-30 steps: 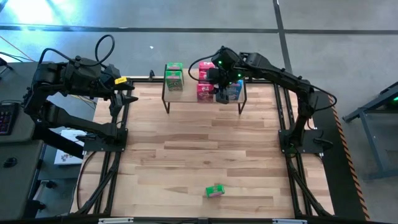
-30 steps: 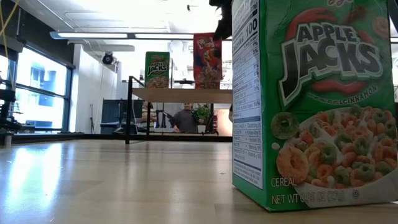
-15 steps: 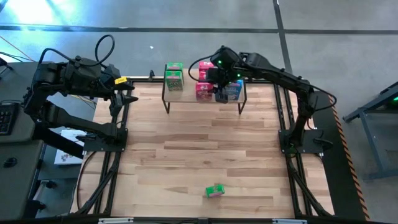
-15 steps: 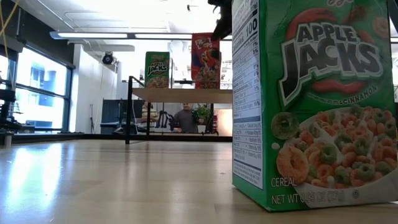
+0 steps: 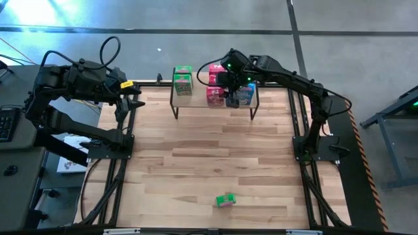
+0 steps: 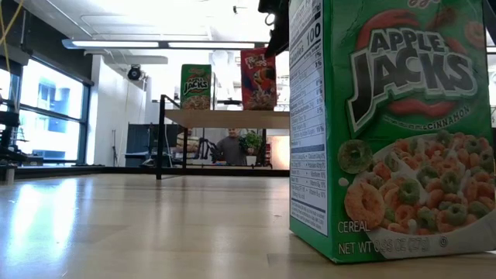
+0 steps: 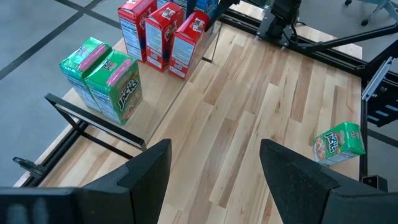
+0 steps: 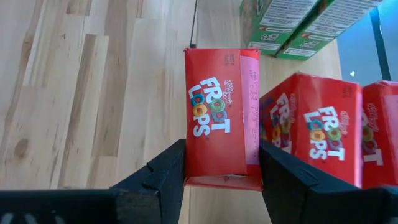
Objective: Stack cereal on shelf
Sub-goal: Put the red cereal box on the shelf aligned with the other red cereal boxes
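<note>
The shelf (image 5: pixel 196 103) stands at the table's far edge. Two green cereal boxes (image 7: pixel 102 74) stand on its left end. Three red ones sit mid-shelf and blue ones (image 5: pixel 245 95) on its right end. My right gripper (image 8: pixel 221 169) reaches in from the right and is shut on the red box (image 8: pixel 217 118) nearest the shelf's front edge. In the low view this box (image 6: pixel 258 77) is upright, its bottom level with the shelf board. My left gripper (image 7: pixel 214 174) waits open, high at the far left. My right gripper pinches the red box between its two fingers (image 8: pixel 165 171), one on each broad face, at the end toward the table's right (image 8: pixel 194 169). The fingers slant down from the right. The box is upright, top up. I cannot tell whether its bottom rests on the shelf.
One green box (image 5: pixel 225 200) lies alone near the table's front edge and fills the right of the low view (image 6: pixel 395 132). Two more red boxes (image 8: pixel 317 140) stand close behind the held one. A person (image 6: pixel 230 147) sits in the room beyond the shelf.
In the low view the red box in my right gripper has come from a slight tilt to upright, and its top edge now sits a little lower. The gripper has stayed shut on it.
</note>
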Action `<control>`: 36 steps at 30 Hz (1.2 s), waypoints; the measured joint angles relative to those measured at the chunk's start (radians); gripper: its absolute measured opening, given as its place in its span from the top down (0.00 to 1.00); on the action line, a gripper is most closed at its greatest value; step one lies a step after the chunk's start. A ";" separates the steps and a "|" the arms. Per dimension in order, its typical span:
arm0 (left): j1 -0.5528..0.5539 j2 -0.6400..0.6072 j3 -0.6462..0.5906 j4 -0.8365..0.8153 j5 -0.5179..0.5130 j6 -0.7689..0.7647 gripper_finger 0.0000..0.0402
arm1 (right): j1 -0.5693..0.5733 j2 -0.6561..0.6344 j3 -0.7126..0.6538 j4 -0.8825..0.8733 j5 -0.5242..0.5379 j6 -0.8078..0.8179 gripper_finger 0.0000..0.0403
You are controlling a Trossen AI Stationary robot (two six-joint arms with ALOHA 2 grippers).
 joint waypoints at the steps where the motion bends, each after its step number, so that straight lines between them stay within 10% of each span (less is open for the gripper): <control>1: 0.000 0.000 0.000 0.000 0.000 0.000 0.41 | -0.002 0.000 0.000 0.002 -0.001 0.000 0.59; 36: 0.000 0.000 0.000 0.000 0.000 0.000 0.41 | -0.009 0.019 0.001 0.021 0.030 0.000 0.41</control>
